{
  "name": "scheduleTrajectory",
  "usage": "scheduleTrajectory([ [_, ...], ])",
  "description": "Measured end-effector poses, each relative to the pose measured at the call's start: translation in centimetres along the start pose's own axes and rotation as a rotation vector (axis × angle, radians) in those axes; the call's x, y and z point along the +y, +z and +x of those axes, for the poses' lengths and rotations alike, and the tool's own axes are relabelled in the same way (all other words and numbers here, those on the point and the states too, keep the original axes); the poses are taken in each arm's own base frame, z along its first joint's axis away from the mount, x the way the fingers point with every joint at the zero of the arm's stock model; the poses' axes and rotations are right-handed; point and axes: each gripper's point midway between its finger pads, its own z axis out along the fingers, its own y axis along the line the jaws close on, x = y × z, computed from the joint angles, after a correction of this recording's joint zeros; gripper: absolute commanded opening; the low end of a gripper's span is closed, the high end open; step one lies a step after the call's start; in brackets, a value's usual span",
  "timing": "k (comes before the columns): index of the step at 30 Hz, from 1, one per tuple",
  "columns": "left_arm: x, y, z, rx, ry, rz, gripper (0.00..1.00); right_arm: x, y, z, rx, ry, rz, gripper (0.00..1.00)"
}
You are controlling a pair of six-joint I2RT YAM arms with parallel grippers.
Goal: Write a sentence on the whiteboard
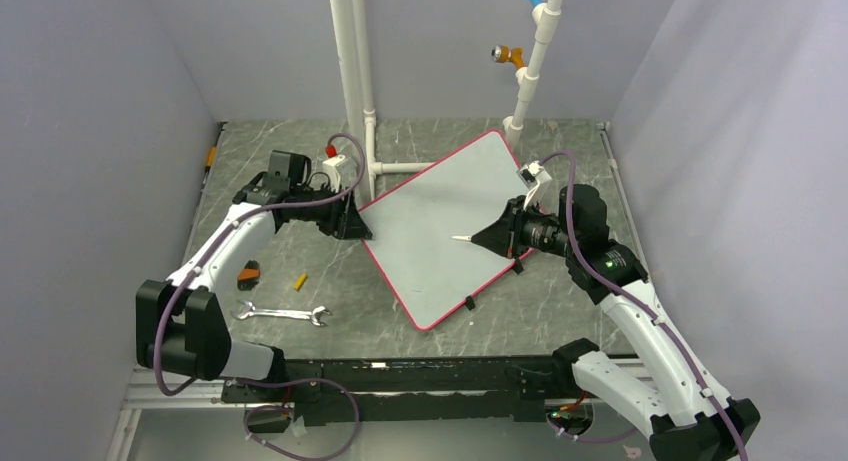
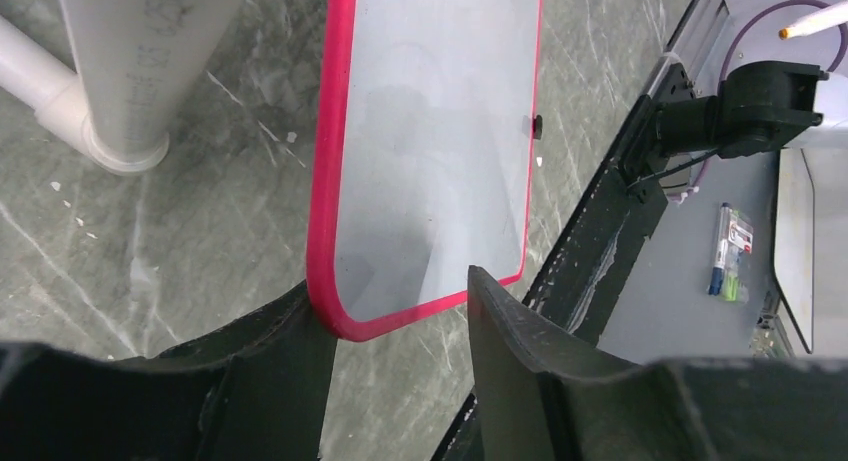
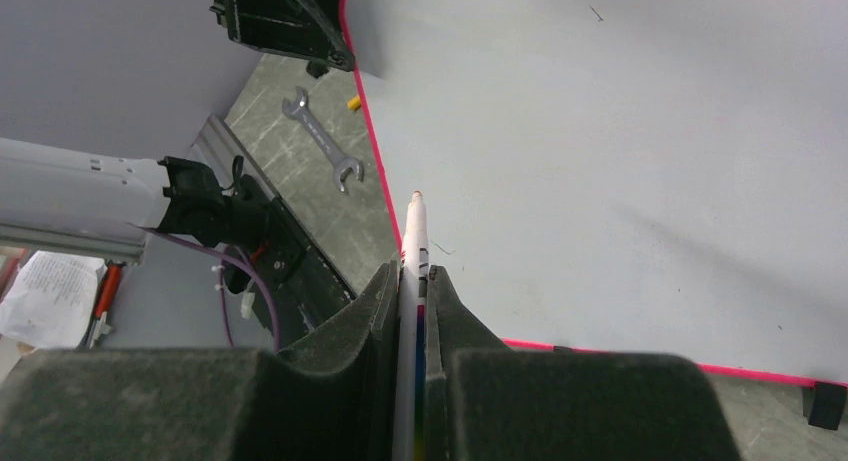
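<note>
The whiteboard [image 1: 440, 231], white with a red-pink frame, is tilted and turned diagonally over the marble table. No sentence shows on it; its surface is blank in every view. My left gripper [image 1: 358, 226] is open at the board's left corner. In the left wrist view the corner [image 2: 345, 316] sits between the fingers [image 2: 390, 286], and the left finger touches the frame. My right gripper [image 1: 497, 239] is shut on a white marker [image 1: 465, 239] over the board's right part. In the right wrist view the marker [image 3: 413, 231] sticks out of the gripper [image 3: 412, 271], tip just above the whiteboard [image 3: 620, 131].
A silver wrench [image 1: 283, 313], a small yellow piece [image 1: 299, 280] and an orange-black object [image 1: 248, 275] lie left of the board. White pipes [image 1: 352, 71] rise behind the board's far-left edge, with a second pipe [image 1: 535, 61] at the back right. Grey walls enclose the table.
</note>
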Motion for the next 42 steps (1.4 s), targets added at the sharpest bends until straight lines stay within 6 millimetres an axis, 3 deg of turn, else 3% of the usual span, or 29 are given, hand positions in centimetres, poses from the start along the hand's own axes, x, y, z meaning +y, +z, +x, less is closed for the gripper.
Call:
scheduleTrajectory([
  [3, -0.1, 0.3, 0.1, 0.007, -0.016, 0.025, 0.61, 0.0, 0.0, 0.0, 0.001, 0.0, -0.003, 0.0],
  [6, -0.2, 0.6, 0.2, 0.011, -0.03, 0.041, 0.59, 0.0, 0.1, 0.1, 0.001, 0.002, -0.003, 0.0],
  [10, 0.0, 1.1, 0.3, 0.018, -0.051, 0.064, 0.42, -0.1, 0.2, 0.2, 0.001, 0.004, -0.004, 0.0],
  [14, 0.2, 1.5, 0.2, 0.028, -0.081, 0.081, 0.18, 0.0, 0.3, 0.1, -0.008, 0.007, -0.01, 0.0],
  [18, -0.8, 1.5, -0.2, 0.033, -0.149, 0.134, 0.0, 0.0, 0.5, 0.2, -0.006, 0.01, -0.023, 0.0],
  [26, -2.5, 1.0, -0.5, 0.023, -0.16, 0.162, 0.0, 0.8, 1.8, 1.2, 0.029, -0.009, -0.059, 0.0],
  [37, -4.3, 0.2, -0.6, -0.003, -0.082, 0.11, 0.0, 4.5, 5.0, 4.1, 0.074, -0.201, -0.058, 0.0],
  [42, -4.6, -0.1, -0.5, -0.013, -0.079, 0.09, 0.0, 5.9, 7.0, 4.4, 0.063, -0.315, -0.002, 0.0],
])
